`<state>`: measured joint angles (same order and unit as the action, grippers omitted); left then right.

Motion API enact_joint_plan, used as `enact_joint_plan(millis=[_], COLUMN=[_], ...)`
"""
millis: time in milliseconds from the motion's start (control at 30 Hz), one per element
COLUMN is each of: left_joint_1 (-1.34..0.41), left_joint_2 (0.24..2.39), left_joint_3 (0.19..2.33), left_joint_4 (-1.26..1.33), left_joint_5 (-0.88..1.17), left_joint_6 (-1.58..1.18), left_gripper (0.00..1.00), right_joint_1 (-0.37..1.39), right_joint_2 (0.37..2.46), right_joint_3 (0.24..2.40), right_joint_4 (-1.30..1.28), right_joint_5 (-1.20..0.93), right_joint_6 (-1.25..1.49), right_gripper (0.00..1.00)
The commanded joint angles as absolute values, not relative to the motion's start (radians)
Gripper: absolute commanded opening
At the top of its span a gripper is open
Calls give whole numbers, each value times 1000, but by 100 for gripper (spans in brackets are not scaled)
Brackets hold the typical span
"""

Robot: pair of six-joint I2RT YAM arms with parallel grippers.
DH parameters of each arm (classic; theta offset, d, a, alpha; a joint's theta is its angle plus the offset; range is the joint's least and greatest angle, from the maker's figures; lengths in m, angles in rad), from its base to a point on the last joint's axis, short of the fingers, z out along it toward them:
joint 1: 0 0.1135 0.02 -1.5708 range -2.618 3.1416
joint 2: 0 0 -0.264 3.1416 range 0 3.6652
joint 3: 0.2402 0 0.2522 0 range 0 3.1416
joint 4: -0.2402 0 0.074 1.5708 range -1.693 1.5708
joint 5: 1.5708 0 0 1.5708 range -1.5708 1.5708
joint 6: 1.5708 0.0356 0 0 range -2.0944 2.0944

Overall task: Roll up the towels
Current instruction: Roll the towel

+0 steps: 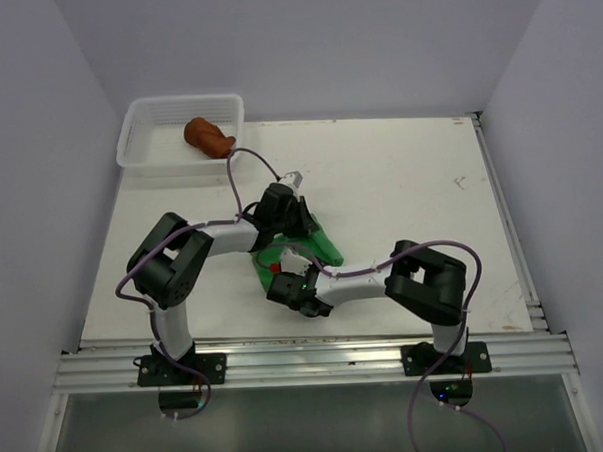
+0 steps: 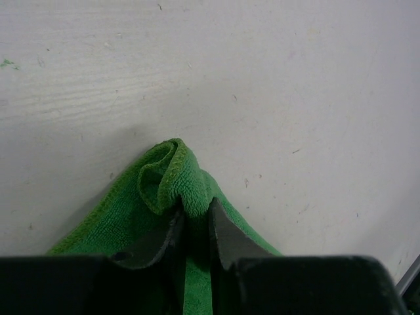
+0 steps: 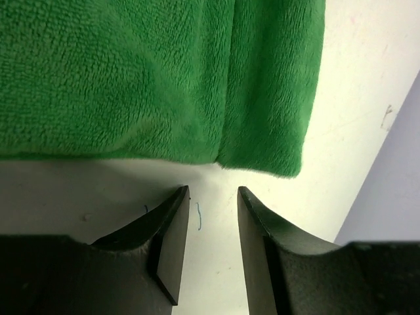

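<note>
We see the top view lit softly and evenly from above, the white table (image 1: 400,182) bright without glare, shadows faint under the arms, and everything sharp. In the left wrist view the green towel (image 2: 170,184) sits in fair focus with a soft shadow on its left, while the left fingers (image 2: 226,237) blur at the bottom edge. In the right wrist view the pile is crisp and saturated, and the right fingers (image 3: 167,243) are near black, over dim grey shade.
</note>
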<state>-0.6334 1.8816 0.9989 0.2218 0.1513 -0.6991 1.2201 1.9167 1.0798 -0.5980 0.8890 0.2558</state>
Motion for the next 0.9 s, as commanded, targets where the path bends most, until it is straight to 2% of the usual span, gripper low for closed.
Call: enact_joint_plan(millis=[0, 300, 533, 733, 867], left_joint_1=[-621, -621, -627, -637, -640], left_joint_2=[1871, 1872, 1858, 1852, 1844], left_joint_3=[962, 957, 933, 913, 904], left_joint_4=[281, 287, 301, 311, 310], left_joint_5=[94, 92, 80, 64, 49], left_joint_6=[-704, -712, -726, -736, -739], left_gripper=[0, 0, 0, 0, 0], right_joint_1=[1201, 1166, 959, 735, 683], right_joint_2=[1830, 1600, 1324, 1348, 1443], right_joint_3=[1088, 971, 882, 877, 910], right_joint_4=[-505, -428, -330, -253, -198], right_joint_5=[781, 690, 431, 132, 5], right_joint_6=[462, 502, 512, 566, 601], right_gripper=[41, 42, 39, 38, 40])
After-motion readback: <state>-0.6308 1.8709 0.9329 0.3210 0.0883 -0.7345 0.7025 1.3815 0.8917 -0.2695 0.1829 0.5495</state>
